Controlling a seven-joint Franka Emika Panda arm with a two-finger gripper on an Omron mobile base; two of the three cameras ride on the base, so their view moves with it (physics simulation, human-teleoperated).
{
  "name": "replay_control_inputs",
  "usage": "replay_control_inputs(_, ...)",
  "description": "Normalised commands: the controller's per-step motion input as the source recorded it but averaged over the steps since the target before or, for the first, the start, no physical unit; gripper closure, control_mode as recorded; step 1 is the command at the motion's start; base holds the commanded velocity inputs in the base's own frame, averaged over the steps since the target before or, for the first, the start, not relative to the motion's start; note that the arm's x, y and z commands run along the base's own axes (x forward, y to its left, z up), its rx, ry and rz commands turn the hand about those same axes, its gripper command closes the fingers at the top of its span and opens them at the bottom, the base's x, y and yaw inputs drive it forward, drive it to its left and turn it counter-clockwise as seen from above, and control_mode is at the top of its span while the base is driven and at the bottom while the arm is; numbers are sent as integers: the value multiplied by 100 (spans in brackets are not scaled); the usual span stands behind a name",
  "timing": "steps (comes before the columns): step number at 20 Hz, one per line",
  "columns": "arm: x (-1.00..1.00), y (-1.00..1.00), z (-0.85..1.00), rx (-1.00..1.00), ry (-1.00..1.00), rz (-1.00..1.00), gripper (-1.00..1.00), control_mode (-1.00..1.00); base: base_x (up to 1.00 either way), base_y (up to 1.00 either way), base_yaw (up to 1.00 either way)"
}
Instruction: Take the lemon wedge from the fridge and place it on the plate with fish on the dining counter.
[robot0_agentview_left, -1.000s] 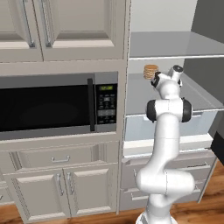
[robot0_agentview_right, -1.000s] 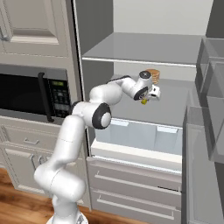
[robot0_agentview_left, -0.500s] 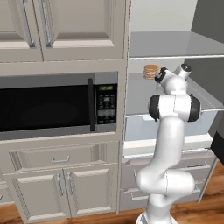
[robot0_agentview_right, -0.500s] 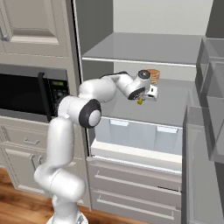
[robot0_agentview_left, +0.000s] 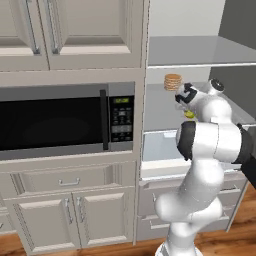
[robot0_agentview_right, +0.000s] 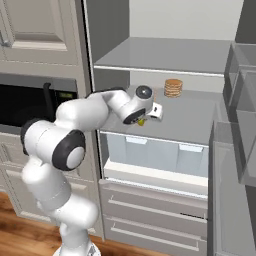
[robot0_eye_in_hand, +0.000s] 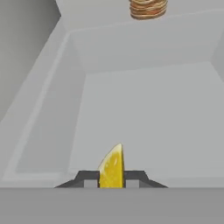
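Note:
The lemon wedge (robot0_eye_in_hand: 112, 162), small and bright yellow, stands pinched between my two dark fingertips, and my gripper (robot0_eye_in_hand: 111, 176) is shut on it. From the right base view, the gripper (robot0_agentview_right: 143, 119) holds the lemon wedge (robot0_agentview_right: 141, 122) just above the front part of the open fridge's grey shelf (robot0_agentview_right: 195, 122). In the left base view the lemon wedge (robot0_agentview_left: 189, 115) peeks out under my hand, over the fridge shelf (robot0_agentview_left: 159, 102). The plate with fish and the dining counter are out of view.
A tan stack of flat discs (robot0_agentview_right: 173, 88) (robot0_agentview_left: 172, 82) (robot0_eye_in_hand: 148, 8) sits at the back of the same shelf. A second shelf (robot0_agentview_right: 170, 60) hangs above. The open fridge door with bins (robot0_agentview_right: 237, 115) is at the right. A black microwave (robot0_agentview_left: 55, 122) sits to the left.
My hand has drawn back from near the disc stack toward the shelf's front, leftward in the right base view, carrying the lemon wedge. The stack has not moved.

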Motion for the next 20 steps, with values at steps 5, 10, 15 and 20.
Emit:
replay_control_inputs(5, -100, 60, 100, 8, 35, 0, 100, -100, 0, 0, 0)
replay_control_inputs(10, -100, 42, 62, -8, -24, 0, 100, -100, 0, 0, 0)
replay_control_inputs(15, -93, 19, 36, -25, -67, 0, 100, -100, 0, 0, 0)
replay_control_inputs(20, -7, 0, 2, -3, -10, 0, 100, -100, 0, 0, 0)
